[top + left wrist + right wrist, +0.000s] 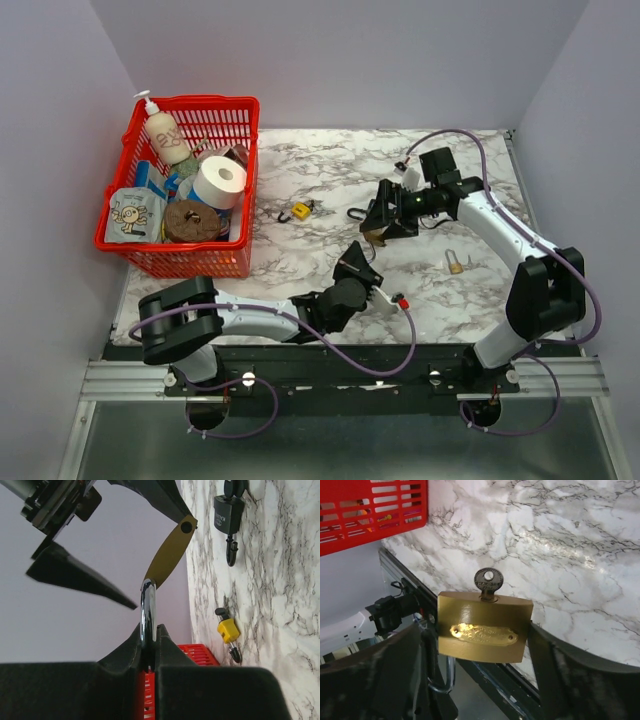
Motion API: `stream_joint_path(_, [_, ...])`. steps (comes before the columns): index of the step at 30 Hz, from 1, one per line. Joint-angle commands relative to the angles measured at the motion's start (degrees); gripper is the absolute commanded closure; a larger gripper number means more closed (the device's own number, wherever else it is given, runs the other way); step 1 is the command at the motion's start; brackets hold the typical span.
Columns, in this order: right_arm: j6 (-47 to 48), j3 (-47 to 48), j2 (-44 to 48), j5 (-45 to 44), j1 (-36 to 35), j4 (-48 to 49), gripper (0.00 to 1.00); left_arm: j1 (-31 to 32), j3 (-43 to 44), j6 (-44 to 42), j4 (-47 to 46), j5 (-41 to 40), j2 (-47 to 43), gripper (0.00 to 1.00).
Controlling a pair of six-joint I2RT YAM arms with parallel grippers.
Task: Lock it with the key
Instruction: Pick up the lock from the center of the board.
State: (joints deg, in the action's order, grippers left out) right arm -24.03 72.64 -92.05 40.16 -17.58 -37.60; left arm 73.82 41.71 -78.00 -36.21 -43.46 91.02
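Only the left gripper holds the lock, and that is the root of most of the risk. The left gripper [148, 636] is pressed together on the curved chrome shackle [147, 607], pinching only a thin stretch of it. The right gripper [481, 630] is open around the rectangular brass padlock [482, 627], by its two side edges. The left one holds the padlock in the air above the white marble-patterned table [580, 545], with the small round-headed steel key [488, 581] standing in the keyway on its upper face. With only the left gripper occupied, the right one is free to turn that key, so the left grip need not be given up. With the right one open, the body hangs from a slick round bar. It could swing or swivel in the pinch and perhaps shed the key. If the left one lets go, the lock would fall. Only a short piece of the shackle shows low behind the body in the right wrist view, so I cannot tell whether its free leg sits over its hole. Pushing it home off-axis could jam it or twist the smooth shackle out of the left grip. The key head is thin and the fingers are broad, so a clumsy approach might knock it askew rather than grasp it. A dropped lock would land near the small yellow padlock [227, 630] and the black padlock [227, 517] lying on the marble.
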Motion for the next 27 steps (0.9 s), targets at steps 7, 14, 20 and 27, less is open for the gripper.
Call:
stream_joint_path(7, [7.23,8.64,2.58,9.67,4.21,-1.15,0.0,-3.06,5.2,21.01,15.61,9.43,-13.31,1.0])
stream_joint_path(14, [19.09,11.29,7.32,13.8,10.55,-2.99,0.0,-11.85,14.7,45.69,35.22,29.9,-23.51,1.0])
stream_joint_path(20, [36.06,7.44,16.45,17.84,10.82,-3.63,0.0,-19.67,21.38,65.05,39.45,51.23,-28.35,1.0])
stream_joint_path(27, [49.05,1.36,28.94,25.39,10.82,-2.99,0.0,-24.51,23.85,77.73,38.41,69.36,-29.76,1.0])
